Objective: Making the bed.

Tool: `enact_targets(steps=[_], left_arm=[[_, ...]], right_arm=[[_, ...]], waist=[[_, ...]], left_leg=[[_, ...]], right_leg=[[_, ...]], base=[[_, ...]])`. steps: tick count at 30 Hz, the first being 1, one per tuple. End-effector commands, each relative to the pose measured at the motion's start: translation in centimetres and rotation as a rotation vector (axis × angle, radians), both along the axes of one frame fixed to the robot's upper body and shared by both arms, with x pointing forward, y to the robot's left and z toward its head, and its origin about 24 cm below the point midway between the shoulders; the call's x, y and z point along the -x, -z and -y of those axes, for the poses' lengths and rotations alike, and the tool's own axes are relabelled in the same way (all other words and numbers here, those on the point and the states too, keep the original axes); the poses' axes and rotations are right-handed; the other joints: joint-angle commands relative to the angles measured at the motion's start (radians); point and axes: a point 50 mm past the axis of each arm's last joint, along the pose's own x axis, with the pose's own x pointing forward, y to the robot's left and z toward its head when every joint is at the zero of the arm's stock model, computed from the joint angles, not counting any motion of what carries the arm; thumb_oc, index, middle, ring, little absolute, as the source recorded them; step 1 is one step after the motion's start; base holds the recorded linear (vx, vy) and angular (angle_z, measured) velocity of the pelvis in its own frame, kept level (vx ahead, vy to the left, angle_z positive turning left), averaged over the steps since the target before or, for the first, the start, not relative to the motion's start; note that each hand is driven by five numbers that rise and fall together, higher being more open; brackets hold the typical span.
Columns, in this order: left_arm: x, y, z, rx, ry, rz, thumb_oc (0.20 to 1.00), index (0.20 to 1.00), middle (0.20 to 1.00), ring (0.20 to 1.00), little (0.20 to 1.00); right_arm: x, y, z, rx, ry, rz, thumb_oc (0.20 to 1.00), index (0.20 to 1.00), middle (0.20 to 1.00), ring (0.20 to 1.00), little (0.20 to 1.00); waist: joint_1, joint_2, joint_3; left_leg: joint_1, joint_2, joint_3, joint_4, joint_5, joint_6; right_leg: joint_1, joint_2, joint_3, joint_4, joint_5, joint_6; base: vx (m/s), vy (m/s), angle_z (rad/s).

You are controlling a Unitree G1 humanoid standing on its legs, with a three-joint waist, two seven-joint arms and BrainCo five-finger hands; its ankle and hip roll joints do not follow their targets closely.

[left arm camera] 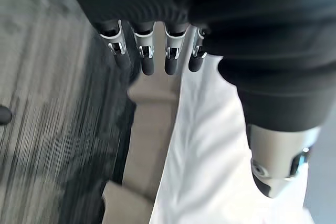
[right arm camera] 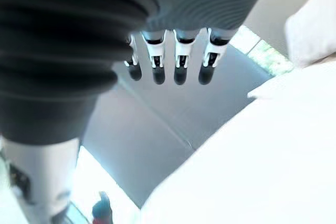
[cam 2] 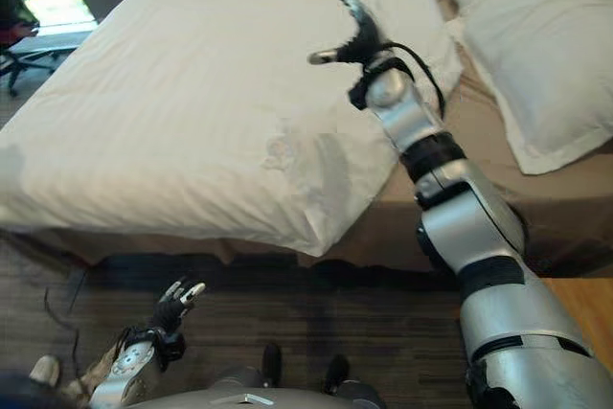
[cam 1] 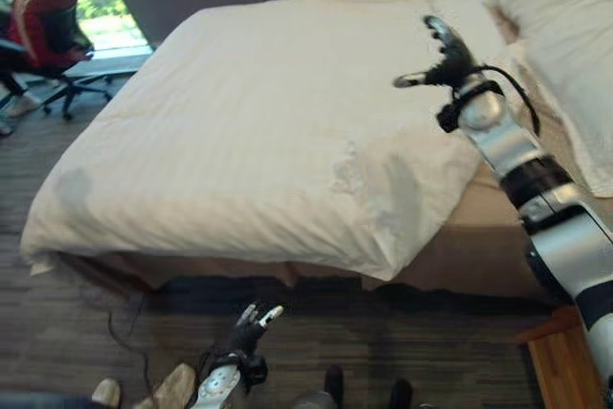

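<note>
A cream duvet lies spread over the bed, its near right corner hanging off the mattress side. The tan sheet shows bare at the bed's right. My right hand hovers open above the duvet's right edge near the head end, fingers straight, holding nothing. In its wrist view the fingers point toward the grey wall beyond the duvet. My left hand hangs low over the floor in front of the bed, open and empty. Its fingers are straight, with the duvet edge past them.
Two white pillows lie at the head end, one at the far right and one beside it. A person sits on an office chair at the far left by the window. A wooden bedside surface stands at the lower right. Dark wood-plank floor runs along the bed's front.
</note>
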Motion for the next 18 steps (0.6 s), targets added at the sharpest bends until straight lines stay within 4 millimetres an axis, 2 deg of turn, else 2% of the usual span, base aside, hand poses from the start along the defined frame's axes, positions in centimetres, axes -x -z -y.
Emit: enact_targets(steps=[1, 3, 6, 8, 9, 10, 11, 12, 14, 18], left_arm=[[-2.7, -2.7, -2.1, -0.068, 0.009, 0.14, 1.0, 1.0, 1.0, 1.0, 1.0], [-2.9, -2.7, -1.6, -0.063, 0.03, 0.145, 1.0, 1.0, 1.0, 1.0, 1.0], [-3.4, -3.0, -1.0, -0.045, 0.042, 0.171, 1.0, 1.0, 1.0, 1.0, 1.0], [-4.0, -3.5, -0.4, -0.034, 0.069, 0.196, 1.0, 1.0, 1.0, 1.0, 1.0], [-4.4, -3.7, 0.1, -0.017, 0.074, 0.215, 1.0, 1.0, 1.0, 1.0, 1.0], [-4.6, -4.0, 0.9, 0.001, 0.09, 0.232, 1.0, 1.0, 1.0, 1.0, 1.0], [-4.7, -4.0, 1.5, 0.017, 0.095, 0.236, 1.0, 1.0, 1.0, 1.0, 1.0], [-4.6, -3.6, 2.4, 0.041, 0.108, 0.224, 1.0, 1.0, 1.0, 1.0, 1.0], [-4.5, -3.5, 3.1, 0.06, 0.116, 0.223, 1.0, 1.0, 1.0, 1.0, 1.0], [-4.7, -2.9, 5.4, 0.114, 0.131, 0.202, 1.0, 1.0, 1.0, 1.0, 1.0]], right_arm=[[-0.2, -1.7, 1.8, 0.145, 0.122, 0.072, 1.0, 1.0, 1.0, 1.0, 1.0], [-0.3, -1.8, 2.9, 0.215, 0.18, 0.063, 1.0, 1.0, 1.0, 1.0, 1.0], [-0.3, -2.1, 4.3, 0.197, 0.234, 0.061, 1.0, 1.0, 1.0, 1.0, 1.0], [-0.1, -3.3, 5.4, 0.2, 0.275, 0.091, 1.0, 1.0, 1.0, 1.0, 1.0], [0.2, -4.7, 6.8, 0.199, 0.322, 0.131, 1.0, 1.0, 1.0, 1.0, 1.0], [0.5, -5.0, 7.8, 0.193, 0.355, 0.138, 1.0, 1.0, 1.0, 1.0, 1.0], [0.6, -4.8, 8.3, 0.221, 0.366, 0.132, 1.0, 1.0, 1.0, 1.0, 1.0], [0.4, -4.6, 8.1, 0.293, 0.359, 0.115, 1.0, 1.0, 1.0, 1.0, 1.0], [0.3, -4.3, 7.7, 0.321, 0.346, 0.109, 1.0, 1.0, 1.0, 1.0, 1.0], [-0.2, -1.5, 6.0, 0.397, 0.282, 0.028, 1.0, 1.0, 1.0, 1.0, 1.0]], waist=[[0.021, -0.083, 0.058], [0.05, -0.059, 0.076], [0.07, -0.027, 0.096], [0.085, 0.004, 0.124], [0.098, 0.033, 0.146], [0.108, 0.063, 0.16], [0.113, 0.076, 0.166], [0.12, 0.09, 0.175], [0.123, 0.1, 0.177], [0.107, 0.128, 0.186]], left_leg=[[0.005, -0.035, -0.012, -0.023, -0.008, -0.027], [-0.038, -0.04, -0.048, -0.023, 0.012, -0.033], [-0.084, -0.047, -0.072, -0.023, 0.031, -0.039], [-0.136, -0.051, -0.084, -0.023, 0.048, -0.044], [-0.187, -0.056, -0.092, -0.023, 0.066, -0.051], [-0.24, -0.062, -0.089, -0.023, 0.077, -0.057], [-0.27, -0.066, -0.084, -0.023, 0.084, -0.063], [-0.304, -0.064, -0.072, -0.023, 0.09, -0.07], [-0.327, -0.062, -0.065, -0.023, 0.093, -0.072], [-0.351, -0.059, -0.044, -0.023, 0.1, -0.077]], right_leg=[[0.023, -0.104, 0.059, -0.123, 0.131, 0.104], [-0.001, -0.107, 0.029, -0.121, 0.133, 0.105], [-0.041, -0.112, 0.006, -0.115, 0.134, 0.106], [-0.091, -0.116, -0.001, -0.103, 0.136, 0.107], [-0.15, -0.119, 0.001, -0.095, 0.143, 0.107], [-0.205, -0.122, 0.007, -0.094, 0.154, 0.108], [-0.235, -0.121, 0.012, -0.098, 0.163, 0.11], [-0.269, -0.122, 0.02, -0.102, 0.173, 0.112], [-0.295, -0.12, 0.029, -0.101, 0.178, 0.113], [-0.335, -0.124, 0.058, -0.09, 0.181, 0.11]], base=[[-0.08, -0.031, 0.37], [-0.11, -0.021, 0.5], [-0.1, -0.001, 0.34], [-0.18, -0.006, 0.15], [-0.23, 0.01, 0.24], [-0.21, 0.016, 0.2], [-0.14, 0.036, 0.09], [-0.07, 0.029, 0.03], [-0.04, 0.028, -0.14], [0.02, 0.044, -0.08]])
